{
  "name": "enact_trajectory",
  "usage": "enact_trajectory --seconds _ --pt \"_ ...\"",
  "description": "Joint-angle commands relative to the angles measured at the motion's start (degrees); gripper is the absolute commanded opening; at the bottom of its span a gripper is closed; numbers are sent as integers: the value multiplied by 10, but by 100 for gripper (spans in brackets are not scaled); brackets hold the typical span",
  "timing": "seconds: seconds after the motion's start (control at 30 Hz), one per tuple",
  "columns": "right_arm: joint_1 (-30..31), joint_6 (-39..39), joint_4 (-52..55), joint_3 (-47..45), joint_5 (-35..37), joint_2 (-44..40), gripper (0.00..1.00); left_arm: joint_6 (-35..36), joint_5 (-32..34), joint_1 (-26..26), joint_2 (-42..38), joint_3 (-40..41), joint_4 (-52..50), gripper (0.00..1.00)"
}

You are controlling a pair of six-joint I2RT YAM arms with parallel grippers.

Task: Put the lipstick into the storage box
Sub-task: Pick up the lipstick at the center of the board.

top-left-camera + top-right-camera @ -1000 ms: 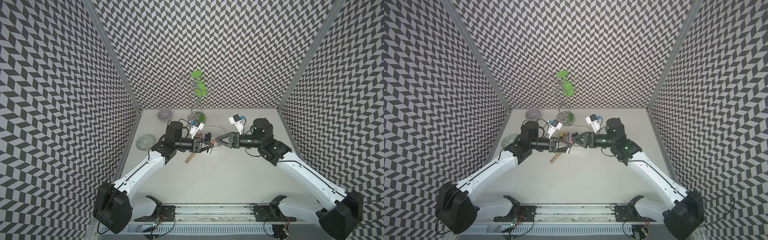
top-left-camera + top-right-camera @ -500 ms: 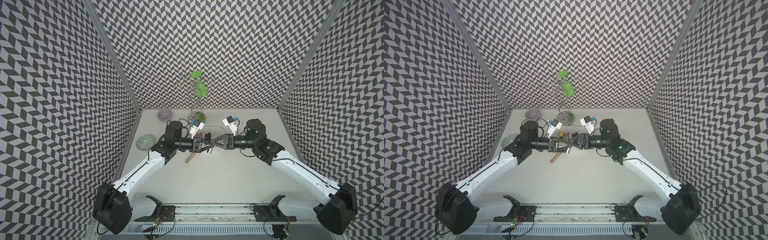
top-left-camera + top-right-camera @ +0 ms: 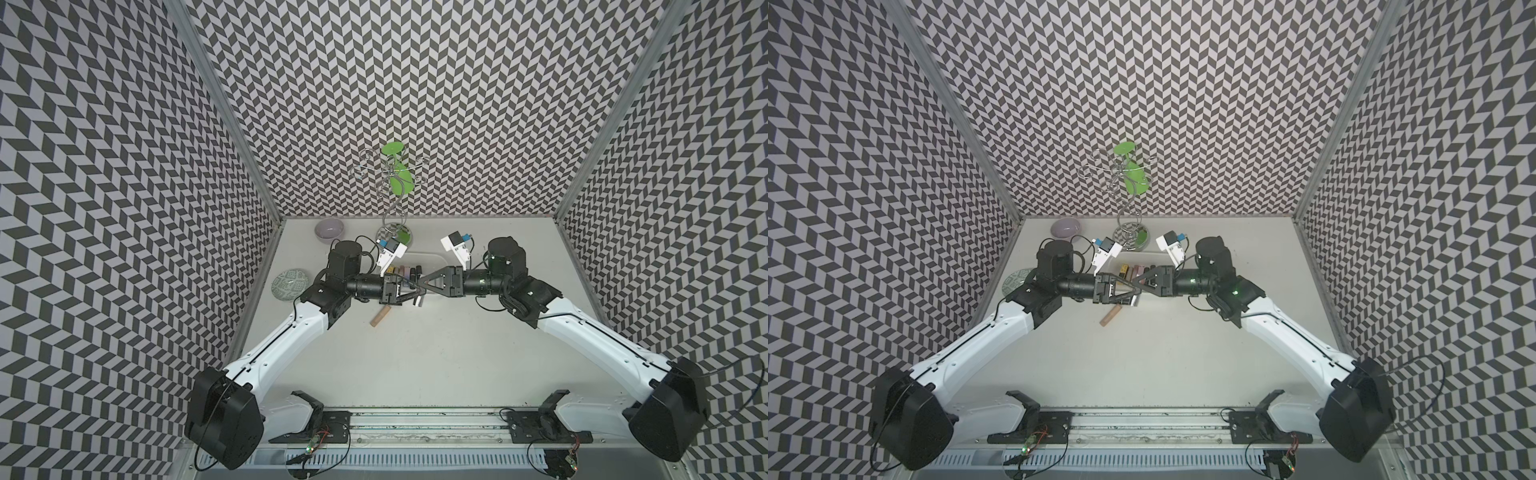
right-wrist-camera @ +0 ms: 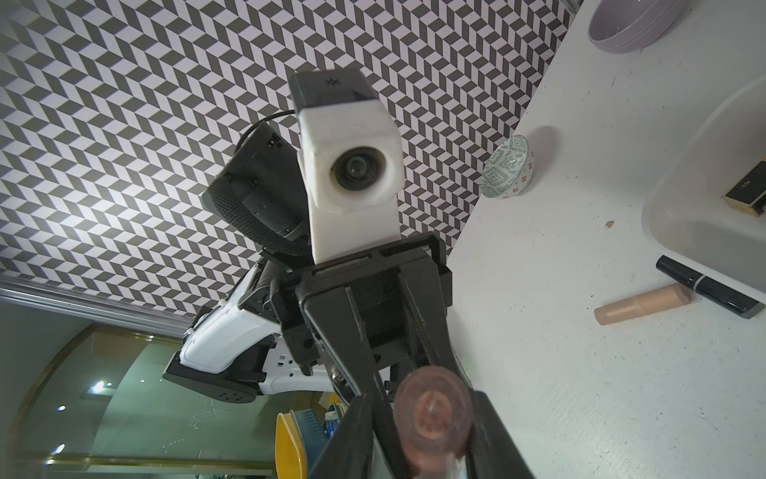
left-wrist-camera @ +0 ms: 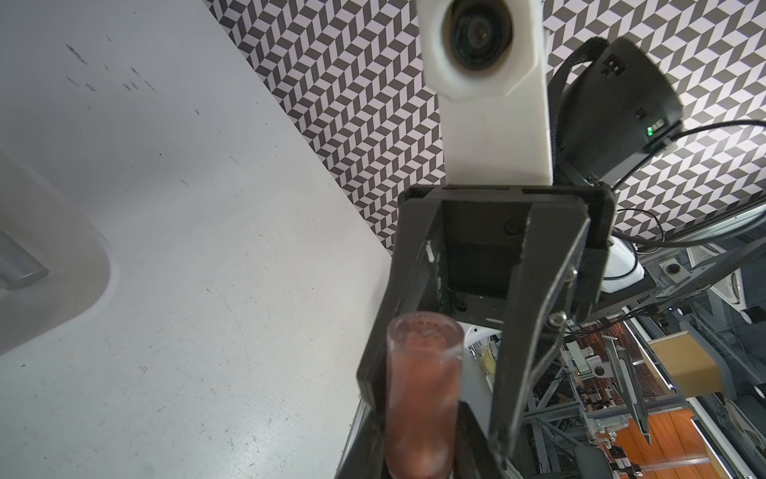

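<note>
In the left wrist view, the left gripper [image 5: 422, 466] is shut on the base of the translucent pink cylindrical lipstick [image 5: 422, 385]. The long axis of the lipstick points straight into the right gripper [image 5: 443, 414]. In the right wrist view, the round end of the tube sits between the right fingers [image 4: 497, 443], which stand narrow around it; whether they press it cannot be told. In both top views, the grippers meet tip to tip above the table, both equally near the tube, just in front of the plain white shallow plastic storage box [image 3: 428, 255].

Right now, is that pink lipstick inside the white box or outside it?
Outside. The pink lipstick is clamped in the left arm's jaws, clear of the table, not resting in the white box.
</note>
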State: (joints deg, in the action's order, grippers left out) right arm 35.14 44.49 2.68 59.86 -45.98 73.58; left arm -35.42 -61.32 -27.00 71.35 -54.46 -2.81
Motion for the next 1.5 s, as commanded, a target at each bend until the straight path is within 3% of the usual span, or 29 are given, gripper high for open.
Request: enact_trajectory --seconds 0.0,0.07,0.3,0.67,0.8,0.93,0.97,1.0,1.3,1.47 --pt "12 6 -53 17 10 10 31 8 6 -8 -1 -16 1 25" --pt "12 15 -60 13 14 9 36 8 6 -8 0 -18 0 25" --pt "12 51 -106 -3 23 1 37 7 8 -7 1 -20 1 25" --pt "12 54 -103 -1 12 4 18 3 9 -6 -1 -20 3 28" --pt "13 51 -100 -2 15 0 15 1 12 -6 -2 -18 4 38" --pt "13 48 -96 -2 21 -1 15 -2 11 -3 0 -19 5 54" --pt "13 48 -95 -1 22 -1 15 -2 11 -3 1 -19 5 61" --pt "13 45 -94 0 23 0 15 -2 11 -3 1 -20 6 98" --pt "4 -17 2 43 62 17 15 15 24 8 -6 -34 -27 99" --pt "-18 -64 92 81 123 37 16 41 79 29 -21 -38 -89 99"
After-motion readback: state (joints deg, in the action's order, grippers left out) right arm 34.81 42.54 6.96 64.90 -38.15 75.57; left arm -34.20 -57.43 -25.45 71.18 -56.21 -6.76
